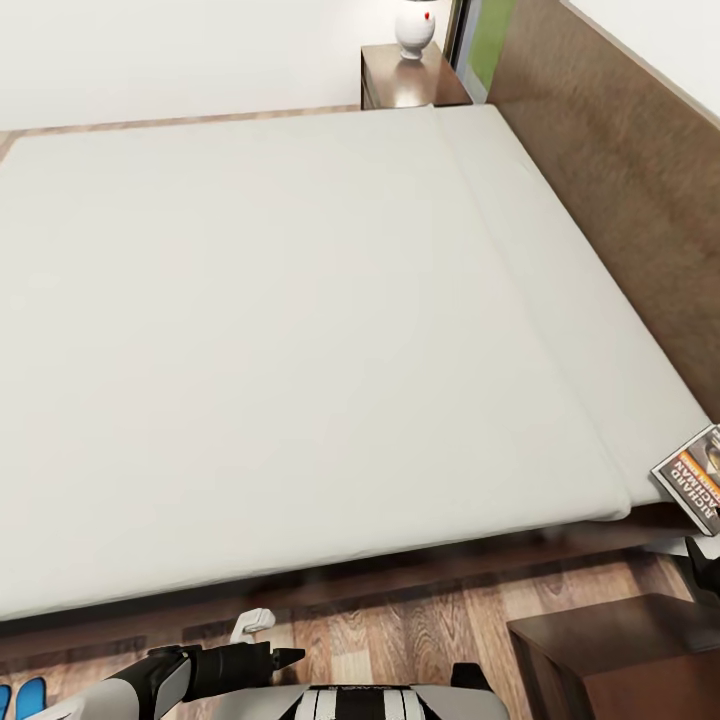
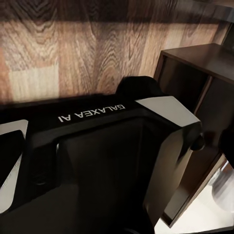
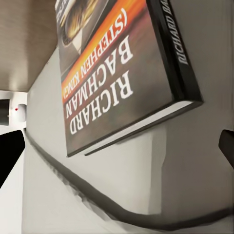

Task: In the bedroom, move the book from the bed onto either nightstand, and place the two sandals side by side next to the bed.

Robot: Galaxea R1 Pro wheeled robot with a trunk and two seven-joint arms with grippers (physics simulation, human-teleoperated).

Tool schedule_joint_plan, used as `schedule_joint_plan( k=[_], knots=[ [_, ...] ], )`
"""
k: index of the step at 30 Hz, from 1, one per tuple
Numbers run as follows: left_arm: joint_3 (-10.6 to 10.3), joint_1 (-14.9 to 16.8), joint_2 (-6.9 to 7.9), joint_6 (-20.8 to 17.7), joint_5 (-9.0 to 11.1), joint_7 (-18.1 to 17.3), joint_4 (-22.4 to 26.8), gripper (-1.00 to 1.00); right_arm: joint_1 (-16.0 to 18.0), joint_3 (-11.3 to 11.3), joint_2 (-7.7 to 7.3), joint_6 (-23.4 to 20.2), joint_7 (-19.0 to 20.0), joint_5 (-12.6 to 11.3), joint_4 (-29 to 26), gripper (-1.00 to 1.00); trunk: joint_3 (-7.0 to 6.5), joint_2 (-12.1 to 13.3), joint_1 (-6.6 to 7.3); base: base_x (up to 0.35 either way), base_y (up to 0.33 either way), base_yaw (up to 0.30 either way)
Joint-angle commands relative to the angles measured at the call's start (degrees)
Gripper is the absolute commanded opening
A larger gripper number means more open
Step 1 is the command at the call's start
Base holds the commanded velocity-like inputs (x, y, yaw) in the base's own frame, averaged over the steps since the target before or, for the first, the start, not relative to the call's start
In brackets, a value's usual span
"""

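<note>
Orange-banded book point(image 3: 122, 73) is lying on the bed point(image 1: 300, 330), reading "RICHARD BACHMAN (STEPHEN KING)"; right gripper point(image 3: 119, 151) is spreading wide before it. Left gripper point(image 1: 285, 657): cannot tell. "GALAXEA AI" is showing on the robot's trunk point(image 2: 92, 114).

The bed point(image 1: 300, 330) had a smooth, matt off-white cloth mattress and a brown wood-grain headboard point(image 1: 620, 180). The book point(image 3: 117, 73) showed a glossy printed paper cover, while the floor point(image 2: 73, 44) was grained wooden planks with a slight sheen. The nightstand point(image 1: 620, 650) was dark, glossy wood.
</note>
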State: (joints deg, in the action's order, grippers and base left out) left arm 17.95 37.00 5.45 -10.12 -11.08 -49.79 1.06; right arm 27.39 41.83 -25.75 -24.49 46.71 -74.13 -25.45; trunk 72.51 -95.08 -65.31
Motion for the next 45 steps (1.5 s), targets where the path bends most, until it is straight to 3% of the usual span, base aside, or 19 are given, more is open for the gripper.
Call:
schedule_joint_plan(
  k=[1, 45],
  knots=[
    [0.5, 0.0, 0.0, -0.5, -0.4, -0.2, 0.1, 1.0, 0.0, 0.1, 0.0, -0.5, 0.0, -0.4, 0.0, 1.0, 0.21, -0.4, -0.22, 0.0, 0.0, 0.0],
    [0.5, 0.0, 0.0, -0.4, -0.4, -0.2, 0.1, 1.0, 0.0, 0.0, 0.09, -0.4, 0.1, -0.4, -0.3, 1.0, 0.21, -0.4, -0.22, 0.027, 0.0, 0.0]
  ],
)
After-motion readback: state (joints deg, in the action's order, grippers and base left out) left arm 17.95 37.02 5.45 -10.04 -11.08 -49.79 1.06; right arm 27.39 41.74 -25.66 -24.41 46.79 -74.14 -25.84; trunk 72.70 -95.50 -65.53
